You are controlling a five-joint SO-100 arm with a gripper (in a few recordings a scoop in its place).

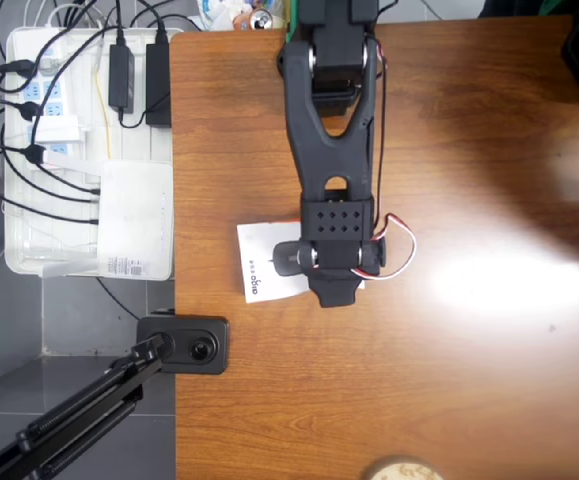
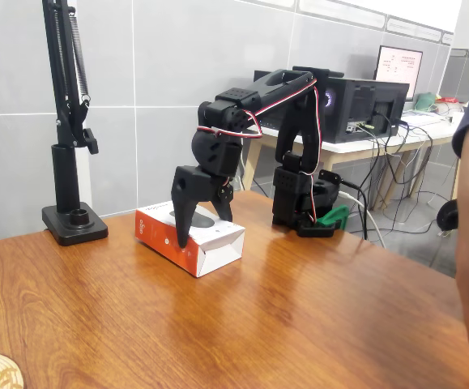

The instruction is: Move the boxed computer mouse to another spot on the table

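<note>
Nearest the fixed camera, your brown wood-grain surface (image 2: 283, 324) ran bare and glossy up to the boxed computer mouse (image 2: 210, 243). That box lay flat on the surface, orange-red side facing the camera, just to the right of the black lamp stand (image 2: 74, 220). Your hand (image 2: 202, 229) stood over the box, its two fingers spread wide and straddling the box's top, one tip at the orange-red edge; whether they gripped it I could not tell.
</note>
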